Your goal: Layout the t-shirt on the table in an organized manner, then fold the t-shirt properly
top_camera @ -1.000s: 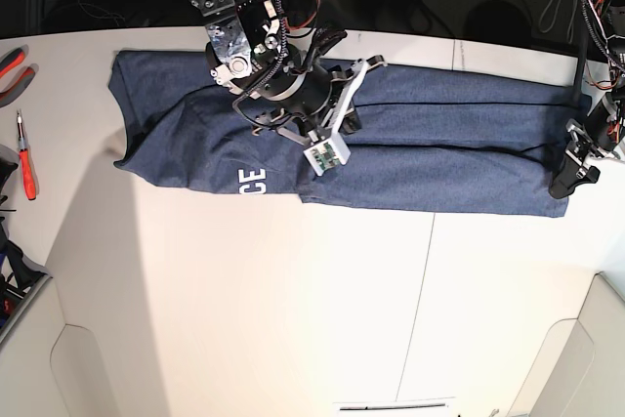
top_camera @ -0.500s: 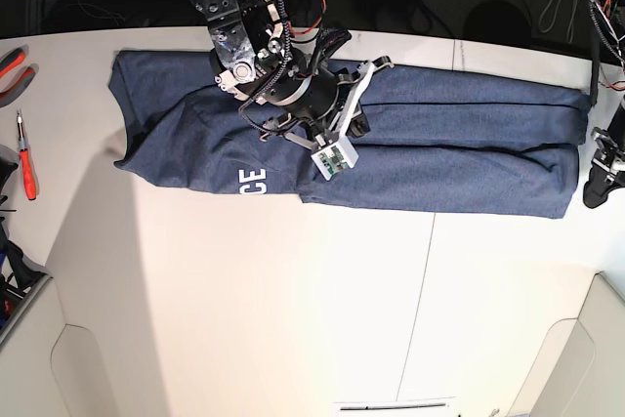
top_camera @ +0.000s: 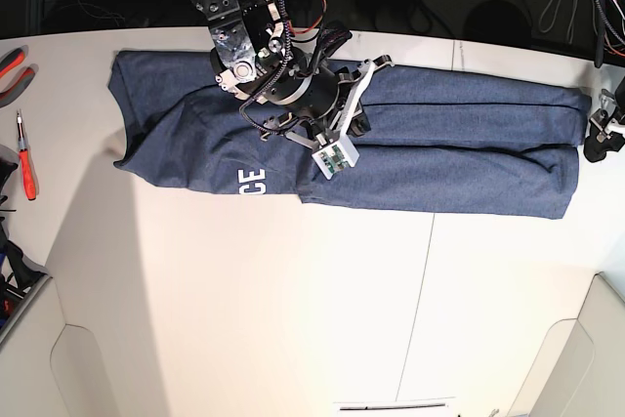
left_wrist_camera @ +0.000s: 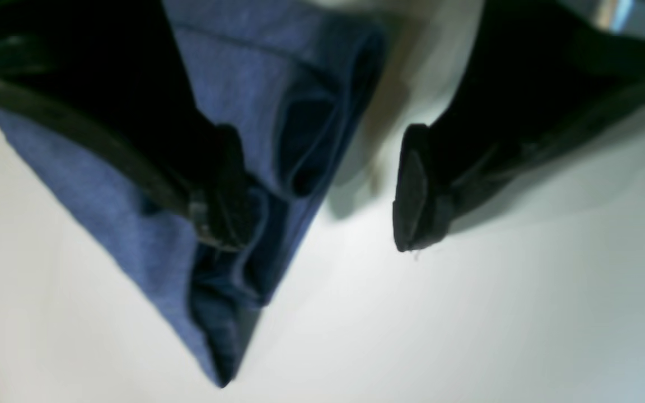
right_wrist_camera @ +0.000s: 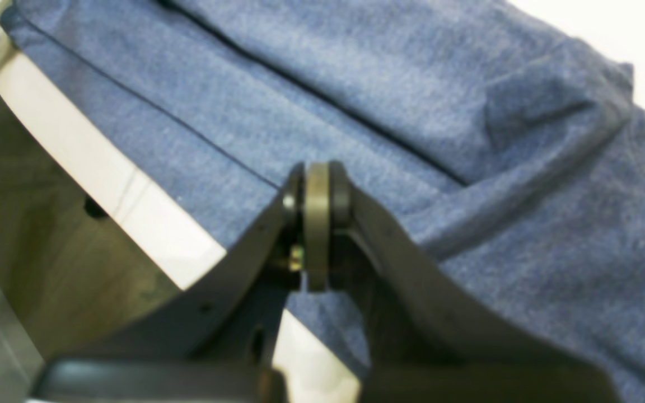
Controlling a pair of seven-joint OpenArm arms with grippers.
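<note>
White table (top_camera: pixel 293 319) is spanned along its far edge by the t-shirt (top_camera: pixel 459 148) (folded lengthwise into a band). Folding is judged underway; crosswise folding is called for next. Left gripper (left_wrist_camera: pixel 322 190) is spread beside the hem corner; right gripper (right_wrist_camera: pixel 317 224) is pressed together, empty.

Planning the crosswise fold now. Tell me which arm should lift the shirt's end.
Left. Its open claw sits right at the t-shirt's folded end corner by the table edge. The right claw is shut, hovering above mid-shirt.
</note>
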